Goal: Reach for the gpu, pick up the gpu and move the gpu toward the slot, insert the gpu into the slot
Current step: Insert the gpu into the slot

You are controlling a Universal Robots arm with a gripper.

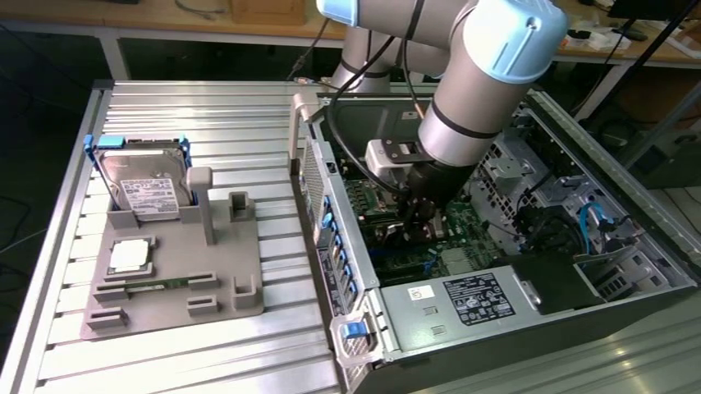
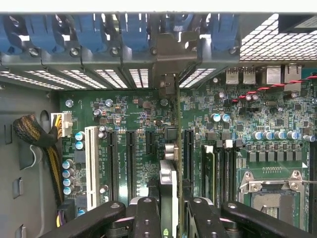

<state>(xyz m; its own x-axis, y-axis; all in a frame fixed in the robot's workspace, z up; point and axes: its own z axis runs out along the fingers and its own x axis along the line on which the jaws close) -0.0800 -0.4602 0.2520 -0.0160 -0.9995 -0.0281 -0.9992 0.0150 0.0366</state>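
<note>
My gripper (image 2: 168,210) is clamped on the gpu (image 2: 177,124), held edge-on at the wrist view's centre. Its long axis runs straight ahead from my jaws (toward the rear bracket), directly over the slot (image 2: 188,156) on the motherboard (image 2: 277,163).

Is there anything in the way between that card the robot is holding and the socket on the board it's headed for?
Nothing visible. The gripper holds the gpu edge-on directly over the motherboard, among its long sockets; whether it is already seated in the slot cannot be told.

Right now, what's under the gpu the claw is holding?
The gpu, edge-on in the claw, stands over the green motherboard beside black sockets. The slot directly beneath is covered by the card.
</note>
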